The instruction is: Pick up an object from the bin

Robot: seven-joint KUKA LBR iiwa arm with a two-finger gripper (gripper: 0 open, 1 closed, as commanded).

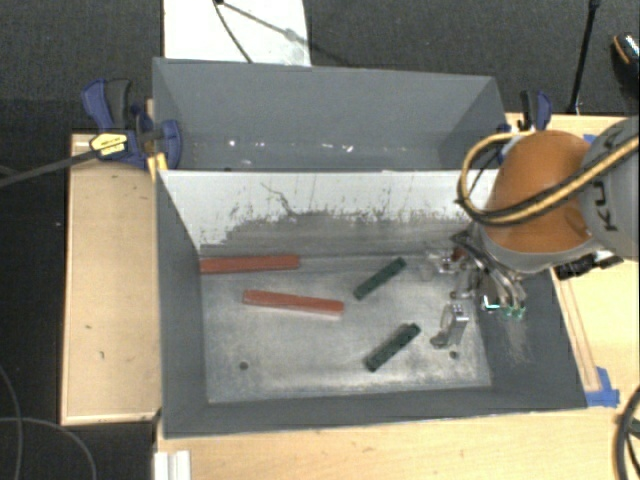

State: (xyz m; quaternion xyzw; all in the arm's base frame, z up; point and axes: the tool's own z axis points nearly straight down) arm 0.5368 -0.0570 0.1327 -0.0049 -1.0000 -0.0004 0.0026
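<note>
Gripper (452, 330) sits low over the bin (183, 308) floor, close to the right wall, about midway between the back and near edges. Orange wrist cover (535, 203) and cables hang above it. Jaws: cannot tell whether spread or pressed together, and nothing is seen between them.

Four loose things, all flat on the floor and apart from each other:
- lower dark green bar (392, 347): lies diagonally toward the near-right corner, nearest to the gripper, just beside it on the left, not touching.
- upper dark green bar (380, 278): also diagonal, nearer the back wall.
- upper red-brown bar (250, 263): along the foot of the back wall, left half.
- lower red-brown bar (293, 304): just in front of it, slightly slanted.

Judged step: lining up for a grasp, nothing picked yet. The lower dark green bar is the likely candidate, though that is a guess.

To do it well:
- shift left until centred over the bar's middle.
- turn the wrist so the jaws close across the narrow width, not along the length.
- go right down to the floor, since the bar is thin and a high close would skim over it.
- keep clear of the right wall.
- lift straight up.
</note>
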